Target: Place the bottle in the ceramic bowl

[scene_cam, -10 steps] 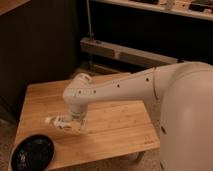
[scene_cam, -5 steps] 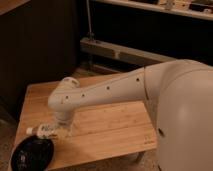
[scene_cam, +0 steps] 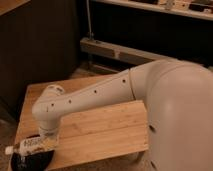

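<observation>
Progress: you have the bottle [scene_cam: 29, 145] lying crosswise over the ceramic bowl [scene_cam: 31, 158], at the 7 o'clock corner of the table [scene_cam: 100, 125]; by the look of it, only the release and lift-away remain.
Bottle: lying flat, cap toward 9 o'clock, above the bowl's rim or resting on it; which of the two you cannot tell.
Hand: the hand [scene_cam: 48, 142] sits at the bottle's 3 o'clock end, below the wrist; whether it is clamped or parting you cannot tell.
Change: half a second earlier the bottle was further toward 12 o'clock, above the bowl's far edge; the arm has swung toward 7 o'clock.
</observation>
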Controlling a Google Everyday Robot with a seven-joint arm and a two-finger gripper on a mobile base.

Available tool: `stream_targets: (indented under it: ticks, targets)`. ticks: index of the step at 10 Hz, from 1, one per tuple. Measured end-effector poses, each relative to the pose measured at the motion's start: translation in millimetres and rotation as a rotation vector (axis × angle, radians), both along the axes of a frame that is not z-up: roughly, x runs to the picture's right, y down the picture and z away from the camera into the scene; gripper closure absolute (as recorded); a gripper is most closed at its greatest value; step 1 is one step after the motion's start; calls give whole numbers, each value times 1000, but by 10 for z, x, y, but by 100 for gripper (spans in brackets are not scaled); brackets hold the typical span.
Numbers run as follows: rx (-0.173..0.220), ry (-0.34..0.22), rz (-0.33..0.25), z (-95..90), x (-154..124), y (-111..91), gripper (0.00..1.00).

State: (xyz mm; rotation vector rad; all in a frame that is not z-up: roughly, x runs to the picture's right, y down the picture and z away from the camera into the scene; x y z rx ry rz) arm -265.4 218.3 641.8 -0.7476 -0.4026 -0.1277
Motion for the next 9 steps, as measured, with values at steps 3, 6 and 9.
stream_targets:
  ticks: [3,6,9]
  targets:
    - [17,51,-103,97,-85,152,57]
    - [16,97,-140,161,-60,183,28]
    - [4,173,-166,316,-3,245,20]
